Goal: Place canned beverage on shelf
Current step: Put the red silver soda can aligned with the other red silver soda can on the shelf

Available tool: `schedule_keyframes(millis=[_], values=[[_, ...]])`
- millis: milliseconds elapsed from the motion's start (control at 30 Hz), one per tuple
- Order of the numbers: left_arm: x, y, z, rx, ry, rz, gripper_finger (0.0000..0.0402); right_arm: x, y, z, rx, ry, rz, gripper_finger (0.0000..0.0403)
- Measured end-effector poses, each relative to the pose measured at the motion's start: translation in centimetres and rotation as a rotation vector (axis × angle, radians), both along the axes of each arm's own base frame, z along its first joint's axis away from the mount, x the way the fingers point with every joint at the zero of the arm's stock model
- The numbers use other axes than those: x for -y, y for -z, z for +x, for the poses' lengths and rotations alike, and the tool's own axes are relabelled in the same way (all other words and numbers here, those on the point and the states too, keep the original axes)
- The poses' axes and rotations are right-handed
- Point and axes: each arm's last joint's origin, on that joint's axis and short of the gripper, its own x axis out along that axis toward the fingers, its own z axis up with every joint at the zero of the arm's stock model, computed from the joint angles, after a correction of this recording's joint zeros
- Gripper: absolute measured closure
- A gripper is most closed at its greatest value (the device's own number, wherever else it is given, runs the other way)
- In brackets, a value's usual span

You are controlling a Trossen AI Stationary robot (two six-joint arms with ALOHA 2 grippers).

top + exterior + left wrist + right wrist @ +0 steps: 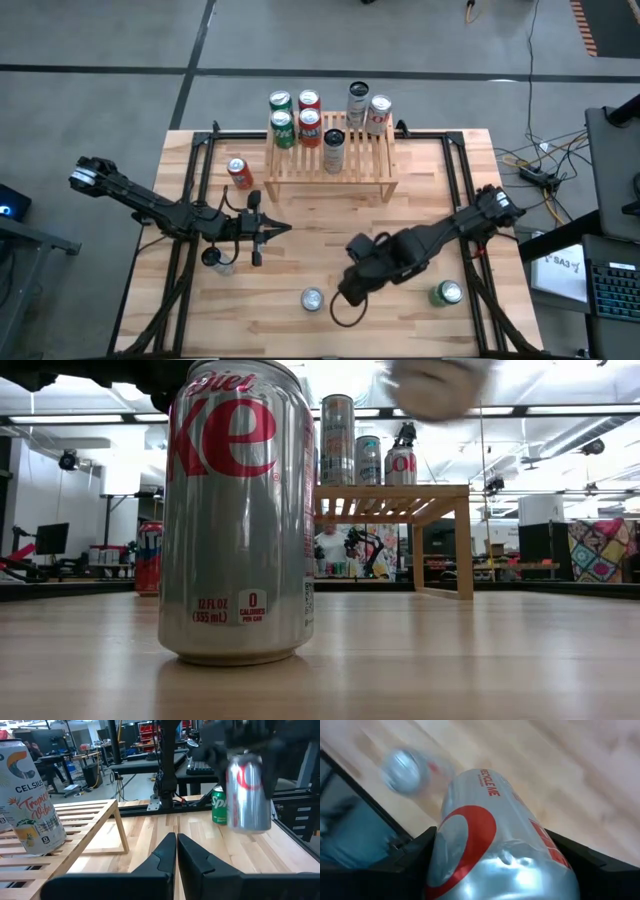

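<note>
The right pincer [352, 290], in the lower middle of the high view, is clamped on a silver Diet Coke can [495, 845]; the right wrist view shows the can wedged between the two dark fingers [415, 852], its red lettering facing the camera. In the left wrist view the same can [246, 795] hangs clear of the bench [300, 240], raised in front of a green Sprite can [219, 806] that stands behind it.

A second Diet Coke can [240, 510] stands upright on the bench near the lower edge of the high view [313, 299], just left of the right pincer, and fills the left half of the low view.

The left pincer [272, 229] waits at middle left of the high view, pointing toward the frame's centre, its fingers pressed together with only a thin slit between them.

The shelf [370, 172] sits at upper centre on the bench, carrying several upright cans: green and red ones at its far left, silver ones at its far right, and a tall Celsius can [31, 797] nearer the front. An orange-red can [239, 173] stands on the bench just left of the shelf.
</note>
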Motion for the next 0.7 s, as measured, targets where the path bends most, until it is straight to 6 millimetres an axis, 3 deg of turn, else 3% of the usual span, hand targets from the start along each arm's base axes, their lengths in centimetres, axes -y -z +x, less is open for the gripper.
schedule_keyframes(millis=[400, 633, 700], values=[[0.0, 0.0, 0.0, 0.0, 0.0, 0.0, 0.0401, 3.9, -8.0, 0.6, 0.303, -0.201, -0.142, 0.0115], [0.0, -0.3, 0.0, 0.025, 0.001, 0.012, 0.0401, 6.5, -9.3, -1.4, 0.158, -0.36, -0.185, 0.0115], [0.0, -0.5, 0.0, 0.048, 0.001, 0.017, 0.0401, 7.4, -9.9, -1.3, 0.207, -0.371, -0.208, 0.0115]])
